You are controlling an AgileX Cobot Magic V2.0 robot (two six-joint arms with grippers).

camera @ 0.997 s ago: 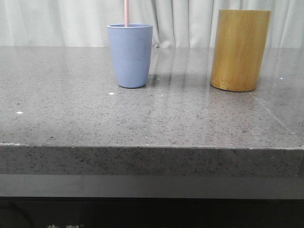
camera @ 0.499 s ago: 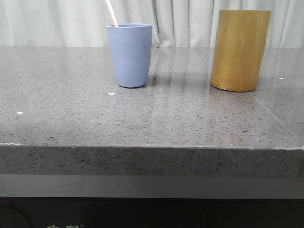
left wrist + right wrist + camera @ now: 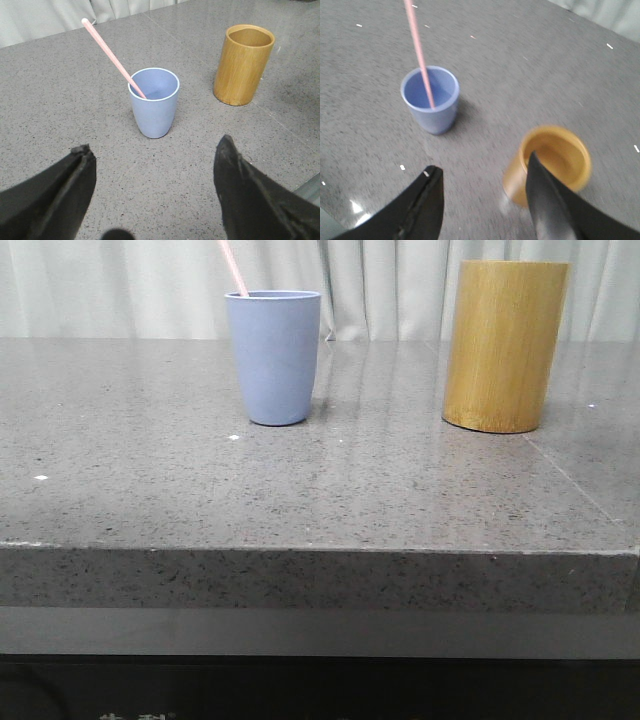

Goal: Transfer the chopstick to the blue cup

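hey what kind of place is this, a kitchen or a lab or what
Probably a staged test bench rather than a working kitchen: a speckled grey stone countertop, pale curtains as backdrop, and just a blue cup holding a chopstick beside a bamboo holder.

Pink chopstick (image 3: 112, 57) — grey-blue cup (image 3: 273, 358) — yellow-brown bamboo cylinder (image 3: 503, 345); speckled grey table (image 3: 300, 490).

1. The left gripper (image 3: 155, 152) hangs above the tabletop, its two dark fingers (image 3: 65, 187) spread wide apart, holding nothing.
2. The right gripper (image 3: 482, 175) hangs likewise, fingers (image 3: 547, 200) parted and empty.
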